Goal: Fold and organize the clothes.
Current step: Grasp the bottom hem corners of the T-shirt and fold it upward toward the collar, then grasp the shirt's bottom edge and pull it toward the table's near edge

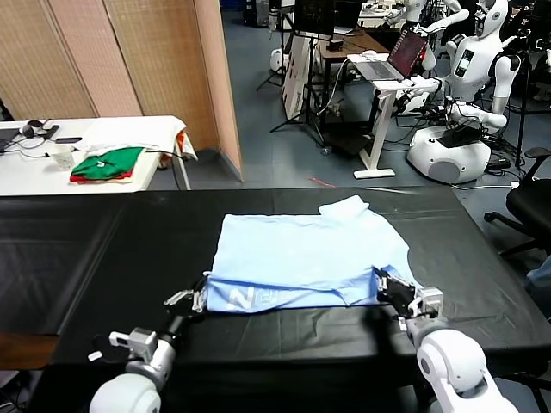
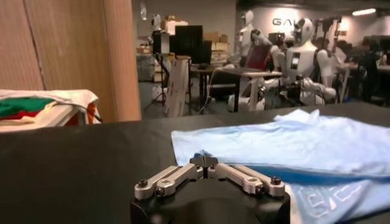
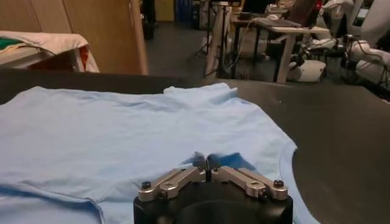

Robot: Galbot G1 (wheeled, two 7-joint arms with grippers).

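Two grippers are down at the near edge: the left gripper [image 1: 200, 298] has its jaws pinched together on the near-left corner of the light-blue shirt [image 1: 303, 258], and the right gripper [image 1: 385, 283] is clamped on the near-right edge, a fold of blue cloth caught between its fingertips [image 3: 210, 163]. Partly folded over itself on the black table [image 1: 103, 249], the shirt has its collar at the right end and its white logo [image 1: 243, 298] near the left gripper. Beyond, green-and-red folded garments [image 1: 107, 164] sit on a white side table [image 1: 26, 172].
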